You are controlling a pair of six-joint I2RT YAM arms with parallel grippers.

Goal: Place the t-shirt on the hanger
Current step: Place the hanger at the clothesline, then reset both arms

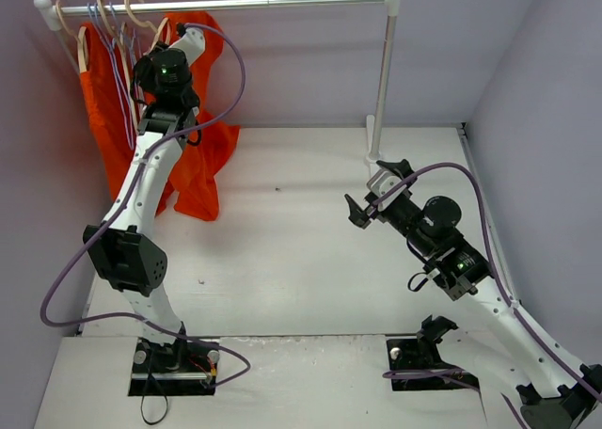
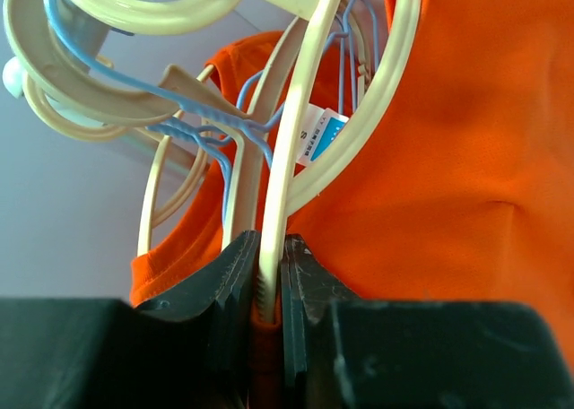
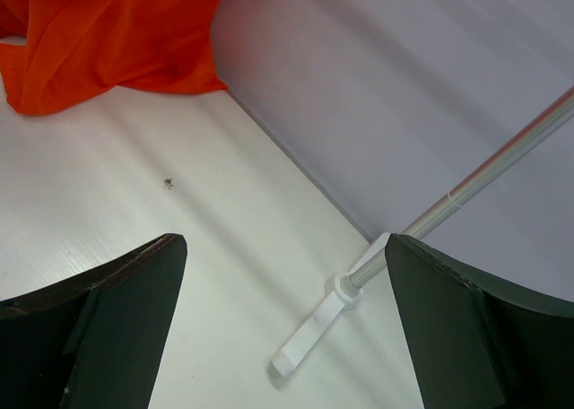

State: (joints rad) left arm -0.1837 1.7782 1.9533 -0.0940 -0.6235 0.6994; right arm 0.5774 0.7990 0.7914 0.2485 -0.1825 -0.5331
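The orange-red t-shirt (image 1: 199,161) hangs at the left end of the rail, its hem near the table. It fills the right of the left wrist view (image 2: 466,158). The cream hanger (image 1: 153,24) hangs on the rail; one of its arms (image 2: 289,167) runs down between my left jaws. My left gripper (image 1: 179,31) is raised to the rail and is shut (image 2: 269,279) on that hanger arm, with a bit of orange fabric between the jaws below it. My right gripper (image 1: 369,192) is open and empty (image 3: 285,248) above the table, right of centre.
A second orange garment (image 1: 94,100) hangs further left. Thin blue wire hangers (image 2: 215,126) and other cream hangers (image 2: 99,104) crowd the same rail end (image 1: 47,6). The rack's right post (image 1: 384,71) and its foot (image 3: 309,333) stand close beyond my right gripper.
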